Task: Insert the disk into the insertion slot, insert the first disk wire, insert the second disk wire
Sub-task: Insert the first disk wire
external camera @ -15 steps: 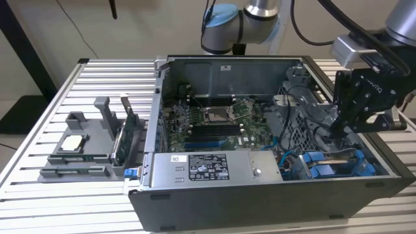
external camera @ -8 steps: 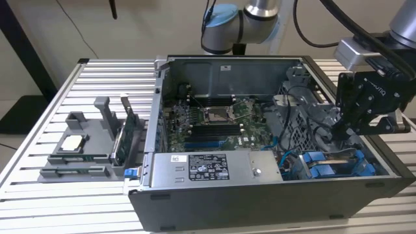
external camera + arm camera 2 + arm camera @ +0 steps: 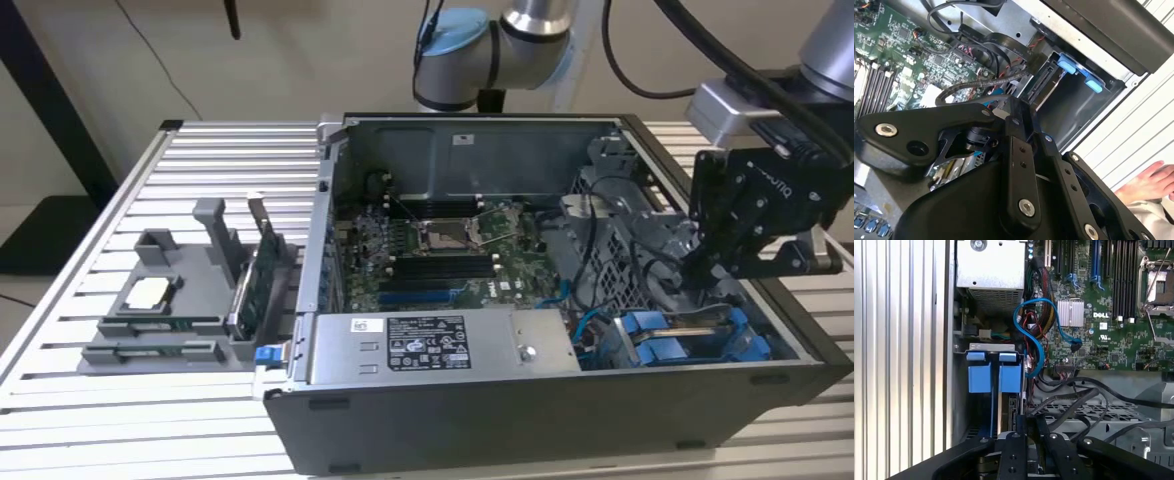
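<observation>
Exterior view: I see gripper [image 3: 694, 278] low in the case [image 3: 534, 440], by the insertion slot [image 3: 607, 350] at its near corner, exterior view's right; disk [image 3: 663, 340] sits in it. First wrist view: disk seated, can't tell gripper's opening or hold.

On the slatted tabletop [image 3: 80, 400], an open computer case [image 3: 534, 420]; black claw [image 3: 701, 272] low inside at the exterior view's right, just above the blue-fitted insertion slot [image 3: 687, 338]; grey parts tray [image 3: 187, 262] beside the case, at the exterior view's left
</observation>
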You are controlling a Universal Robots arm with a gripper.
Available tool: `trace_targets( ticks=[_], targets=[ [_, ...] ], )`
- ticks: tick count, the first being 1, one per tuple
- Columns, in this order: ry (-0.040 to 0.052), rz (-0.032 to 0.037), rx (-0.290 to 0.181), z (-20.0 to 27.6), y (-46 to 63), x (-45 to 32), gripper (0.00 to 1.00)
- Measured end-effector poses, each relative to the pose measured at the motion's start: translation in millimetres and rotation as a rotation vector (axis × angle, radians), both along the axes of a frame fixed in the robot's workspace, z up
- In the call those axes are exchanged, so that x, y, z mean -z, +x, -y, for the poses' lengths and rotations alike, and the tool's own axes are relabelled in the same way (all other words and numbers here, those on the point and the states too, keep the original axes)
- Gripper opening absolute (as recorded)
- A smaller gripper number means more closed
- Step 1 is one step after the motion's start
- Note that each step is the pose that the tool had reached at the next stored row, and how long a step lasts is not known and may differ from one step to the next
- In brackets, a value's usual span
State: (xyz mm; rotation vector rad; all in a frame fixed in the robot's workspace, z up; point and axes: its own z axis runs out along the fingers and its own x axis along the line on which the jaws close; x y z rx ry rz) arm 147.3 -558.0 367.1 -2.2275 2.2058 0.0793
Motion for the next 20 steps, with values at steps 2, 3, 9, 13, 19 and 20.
trace_targets(
  ticks=[2,3,9,13,19,20],
  targets=[
    [-0.0001,0.0,0.0,0.0,0.1,0.3,0.19],
    [-0.0001,0.0,0.0,0.0,0.2,0.4,0.19],
    [0.0001,0.0,0.0,0.0,0.2,0.8,0.19],
    [0.0,0.0,0.0,0.0,0.3,1.6,0.19],
    [-0.0001,-0.0057,0.0,0.8,5.4,3.8,0.19],
    [0.0,-0.0072,0.0,1.4,6.4,4.3,0.19]
  ],
)
